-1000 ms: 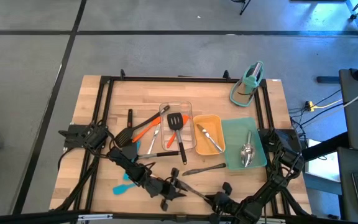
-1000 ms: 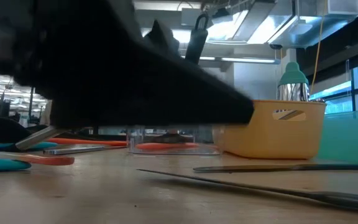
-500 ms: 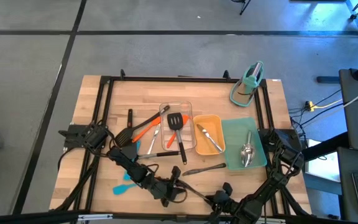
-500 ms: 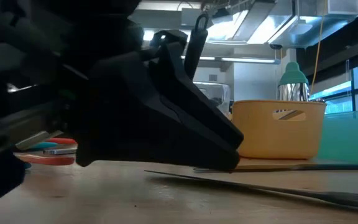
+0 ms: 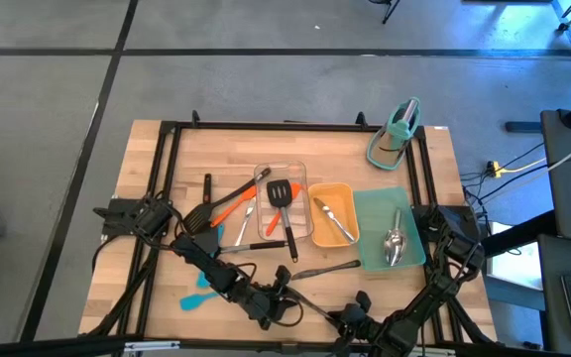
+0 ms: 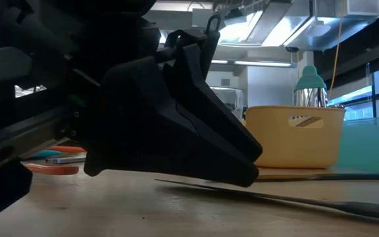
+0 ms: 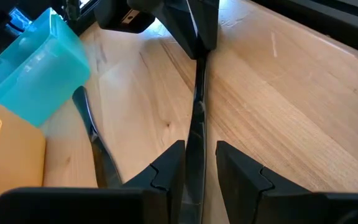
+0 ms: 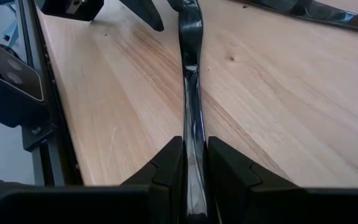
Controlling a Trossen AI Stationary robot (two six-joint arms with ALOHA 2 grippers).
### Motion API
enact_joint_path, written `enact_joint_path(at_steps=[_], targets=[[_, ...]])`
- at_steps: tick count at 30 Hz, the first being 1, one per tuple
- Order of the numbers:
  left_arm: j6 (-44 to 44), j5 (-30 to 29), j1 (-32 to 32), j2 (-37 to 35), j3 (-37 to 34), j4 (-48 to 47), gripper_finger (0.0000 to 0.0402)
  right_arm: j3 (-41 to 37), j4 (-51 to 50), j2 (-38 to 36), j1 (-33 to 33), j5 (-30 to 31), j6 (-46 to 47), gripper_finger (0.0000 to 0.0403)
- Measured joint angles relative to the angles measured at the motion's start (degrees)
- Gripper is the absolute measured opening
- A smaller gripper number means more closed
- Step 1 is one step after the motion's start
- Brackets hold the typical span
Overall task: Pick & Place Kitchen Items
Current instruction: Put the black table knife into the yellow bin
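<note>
A long, thin steel utensil (image 5: 313, 306) lies low over the table near its front edge, with a gripper at each end. My left gripper (image 5: 284, 297) comes from the table's left and is still part open around the end toward the left. My right gripper (image 5: 337, 317) comes from the near right and is shut on the other end. In the low view the left gripper fills the picture's left, and the utensil (image 6: 295, 201) runs out from under it to the right. Other kitchen items lie farther back. My left gripper has the utensil's left end (image 7: 196, 163) between its two fingers, slanting down from the table's left and pointing along the utensil. The fingers hide whether they touch it. My right gripper pinches the utensil's handle (image 8: 193, 138) near its right end between its two fingers, slanting down from the near right and pointing along it. Whether the utensil touches the table I cannot tell.
A clear tray (image 5: 266, 178) holds a black turner and an orange spatula. Beside it stand a yellow tray (image 5: 345, 193), a teal tray (image 5: 370, 208) and a teal stand (image 5: 397, 131). A steel knife (image 5: 325, 268), a blue spatula (image 5: 196, 297) and a black turner (image 5: 201, 213) lie loose.
My left gripper has rolled and tipped in place. In the low view its fingers have swung down until their ends stand at the table beside the utensil. The steel utensil and my right gripper have kept where they were.
</note>
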Motion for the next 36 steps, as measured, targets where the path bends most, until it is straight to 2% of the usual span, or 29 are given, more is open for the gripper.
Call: enact_joint_path(at_steps=[20, 36], targets=[[0.94, 0.02, 0.46, 0.09, 0.04, -0.02, 0.0086, -0.02, 3.67, 0.08, -0.09, 4.06, -0.34, 0.0071], [2.02, -2.61, 0.76, 0.09, 0.04, -0.71, 0.0086, 2.84, 3.77, 0.08, -0.85, 5.25, -6.14, 0.0071]])
